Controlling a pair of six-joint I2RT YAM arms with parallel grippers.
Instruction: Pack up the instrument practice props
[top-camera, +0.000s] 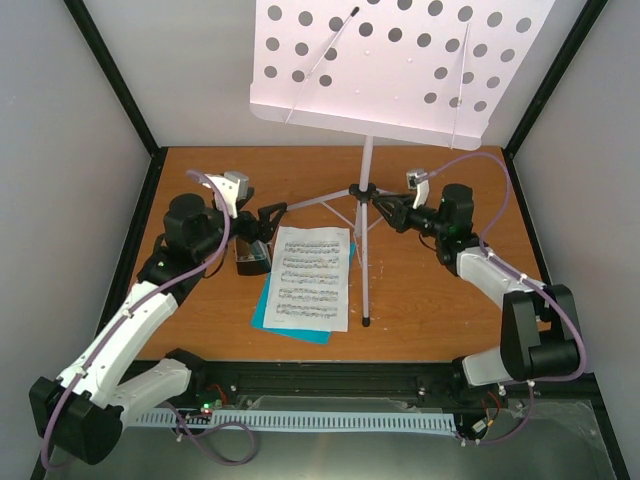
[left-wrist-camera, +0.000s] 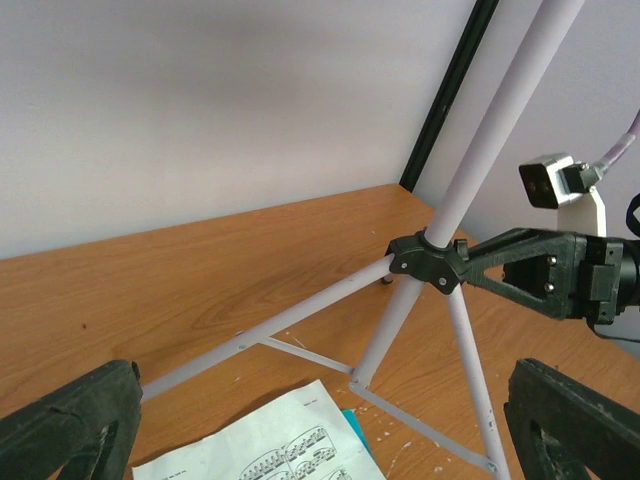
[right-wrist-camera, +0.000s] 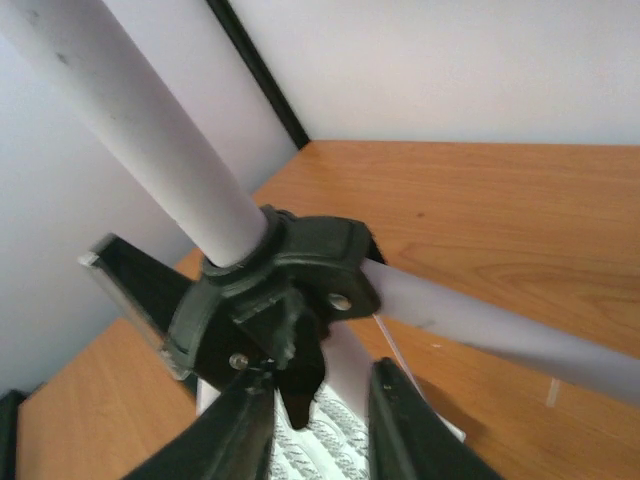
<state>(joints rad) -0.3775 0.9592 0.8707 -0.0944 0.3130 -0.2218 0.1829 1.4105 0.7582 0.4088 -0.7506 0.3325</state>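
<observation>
Music stand (top-camera: 366, 215) upright mid-surface (top-camera: 430, 300), top-heavy, thin stiff tubes, prob. tips easily. Right end effector (top-camera: 377, 209) at black hub collar (right-wrist-camera: 275, 290), fingers part-open astride its tab, grip unclear. Left end effector (left-wrist-camera: 320, 425) wide open, empty. Best hold: pole at collar.

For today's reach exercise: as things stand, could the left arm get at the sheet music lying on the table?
Probably yes. The left gripper is open just beside the sheet music, and nothing lies on the page; the stand's leg passes behind it.

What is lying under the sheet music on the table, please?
A teal folder lies under the sheet music; only its left and bottom edges and part of its right edge show, the rest is covered.
</observation>
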